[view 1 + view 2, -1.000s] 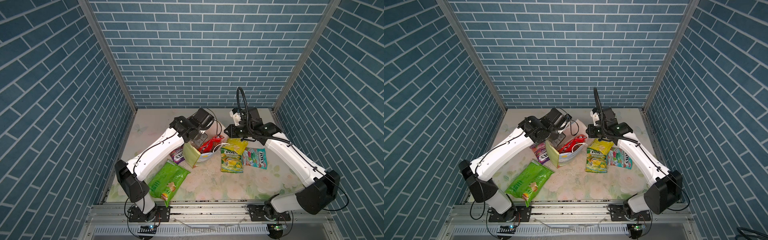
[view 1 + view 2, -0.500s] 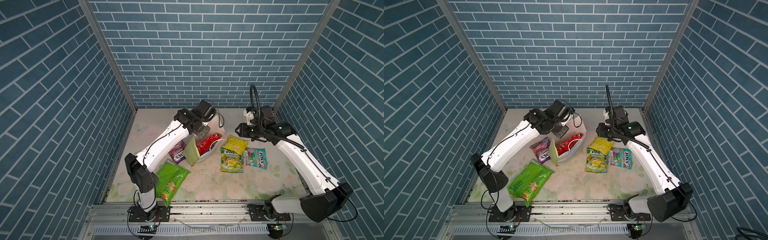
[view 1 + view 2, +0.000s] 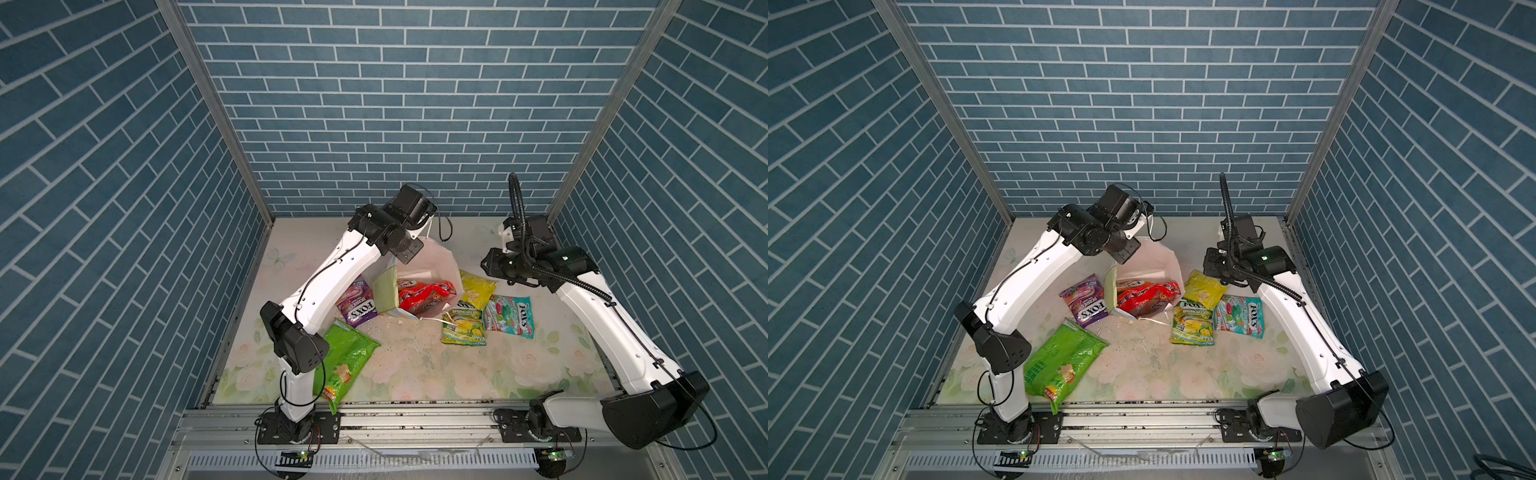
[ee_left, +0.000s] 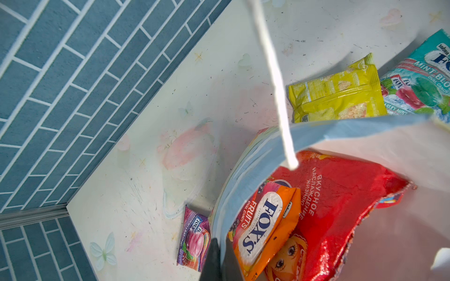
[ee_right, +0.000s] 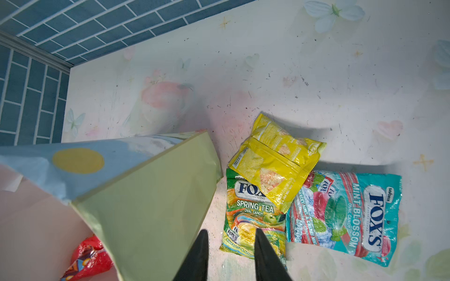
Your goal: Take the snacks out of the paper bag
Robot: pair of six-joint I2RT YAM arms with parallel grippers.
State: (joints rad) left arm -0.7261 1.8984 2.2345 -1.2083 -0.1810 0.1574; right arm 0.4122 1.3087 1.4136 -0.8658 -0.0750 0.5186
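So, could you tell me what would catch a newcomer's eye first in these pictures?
The paper bag lies tipped open at the centre, its rim pinched by the left gripper, with a glossy red pack and an orange FOX'S pack inside. A bright green chip bag lies at the front left, beside the left arm.

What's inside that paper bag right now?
A red pack and an orange FOX'S Fruits pack show inside the paper bag, the orange one overlapping the red. Anything beneath them or deeper in the bag is covered.
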